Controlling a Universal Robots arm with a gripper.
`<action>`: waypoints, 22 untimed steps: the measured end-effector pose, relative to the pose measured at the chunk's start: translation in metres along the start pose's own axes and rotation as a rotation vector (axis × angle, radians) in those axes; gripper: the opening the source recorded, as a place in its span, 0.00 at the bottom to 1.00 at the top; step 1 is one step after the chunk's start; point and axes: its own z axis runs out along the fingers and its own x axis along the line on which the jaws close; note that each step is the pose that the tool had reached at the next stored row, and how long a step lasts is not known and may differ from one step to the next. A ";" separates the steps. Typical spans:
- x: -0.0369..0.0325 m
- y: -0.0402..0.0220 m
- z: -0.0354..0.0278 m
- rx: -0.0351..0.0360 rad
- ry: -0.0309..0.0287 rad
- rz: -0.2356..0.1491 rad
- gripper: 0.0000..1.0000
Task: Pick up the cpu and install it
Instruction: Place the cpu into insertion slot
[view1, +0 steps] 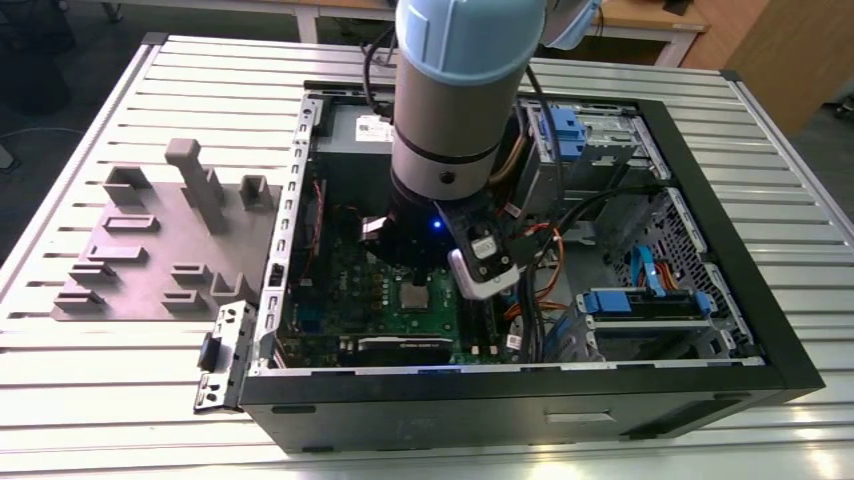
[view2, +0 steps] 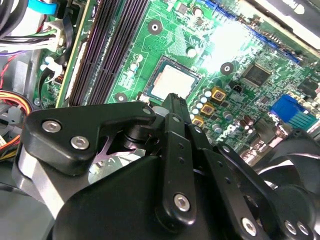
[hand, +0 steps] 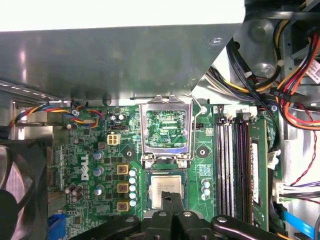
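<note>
Hangs with end effector (hand: 172, 199) pinched narrow and empty, tips close over one edge of the cpu (hand: 165, 189), seated flat in the socket (view2: 156, 67) on the motherboard (hand: 100, 150) beside the raised frame (hand: 166, 107). Risks tilting it off its seat if pressed askew; bent socket contacts likely from any sideways drag.

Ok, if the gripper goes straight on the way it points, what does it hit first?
Most likely the cpu, lying flat on the motherboard right ahead of the gripper. The gap between them is unclear.
</note>
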 end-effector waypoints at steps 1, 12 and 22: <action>0.0000 0.0000 -0.0009 0.0001 -0.0001 0.000 0.11; 0.0002 0.0006 -0.0119 0.0000 -0.0064 0.000 0.11; 0.0002 0.0006 -0.0119 0.0000 -0.0085 0.000 0.11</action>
